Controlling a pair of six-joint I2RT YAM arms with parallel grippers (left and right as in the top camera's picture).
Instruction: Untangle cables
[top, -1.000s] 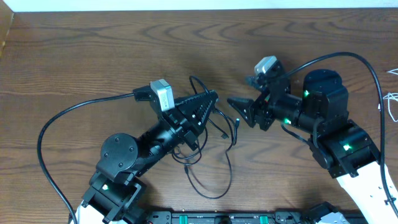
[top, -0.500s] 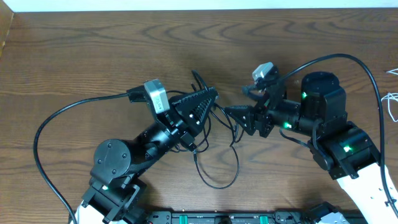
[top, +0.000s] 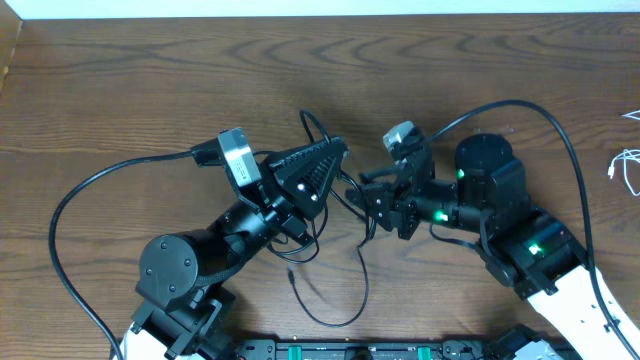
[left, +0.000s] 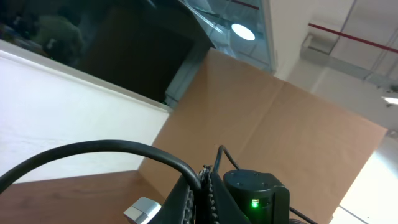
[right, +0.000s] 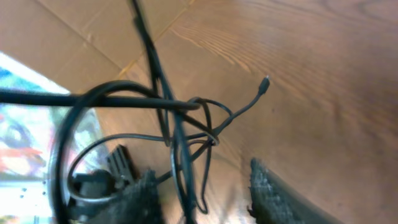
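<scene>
From overhead, the black cables (top: 345, 200) hang tangled from the left end effector above the wooden bench (top: 150, 80) between the two arms, with one loose loop trailing toward the near edge. The left end effector (top: 340, 150) is clenched, with thin strands gathered at its tip and rising in a small loop just above it. The right end effector (top: 368, 198) points into the tangle from the other side, close to the left one. A white cable (top: 622, 168) lies well apart at the bench's right edge. The left wrist camera looks upward. The left end effector (left: 202, 190) has its fingers pressed together, and a thin black cable (left: 219, 158) stands up from between them. A thicker arm cord (left: 112, 152) arcs across in front of a cardboard panel (left: 280, 124). In the right wrist view, the right end effector (right: 208, 196) stands released, its fingers (right: 143, 199) apart. Knotted cables (right: 180, 124) hang between them, near the left finger, and a small plug end (right: 265, 81) juts out over the bench (right: 323, 74).
</scene>
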